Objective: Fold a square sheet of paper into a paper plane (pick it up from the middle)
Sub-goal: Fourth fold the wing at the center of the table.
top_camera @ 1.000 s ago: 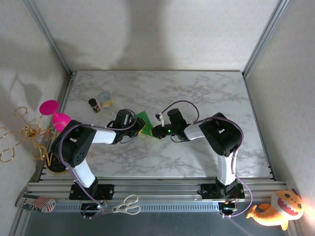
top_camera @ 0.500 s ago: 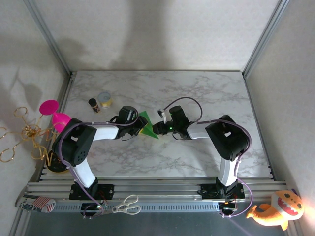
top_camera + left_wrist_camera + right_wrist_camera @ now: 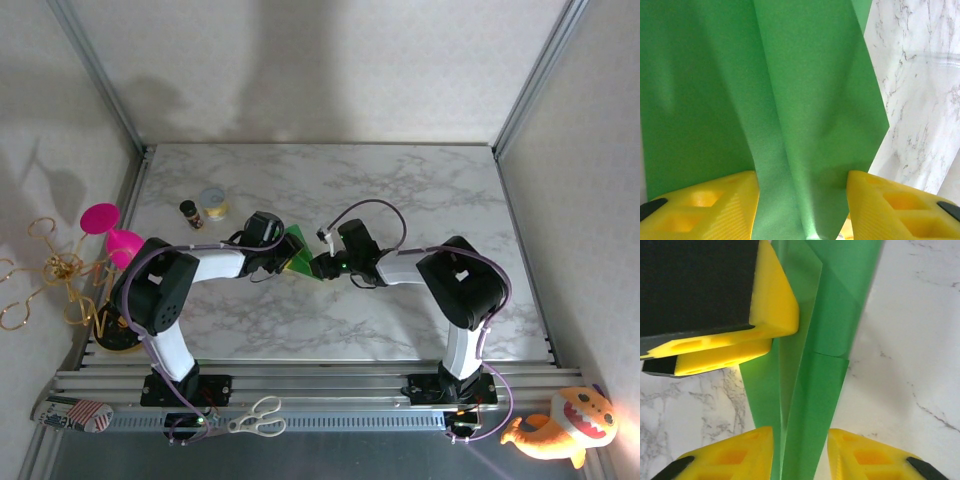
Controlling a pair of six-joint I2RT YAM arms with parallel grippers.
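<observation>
Straddles the paper plane (image 3: 297, 257) from the left with the left jaws spread, yellow fingers (image 3: 700, 210) flanking the raised centre fold rather than pinching it (no real hold there). Lies on the marble surface (image 3: 420, 190) between the two arms, as a narrow green dart with layered flaps not pressed flat. Could spring open along those creases if not pressed down, or skate across the smooth marble at a nudge. Meets it from the right with the right jaws likewise parted, fingers (image 3: 730, 460) either side of the slim tail, nothing clamped. Risks crumpling the tail or skewing the crease if closed off the fold line. Risks a knock too, with a left finger just beside the same strip of paper in the right wrist view: little room for both.
</observation>
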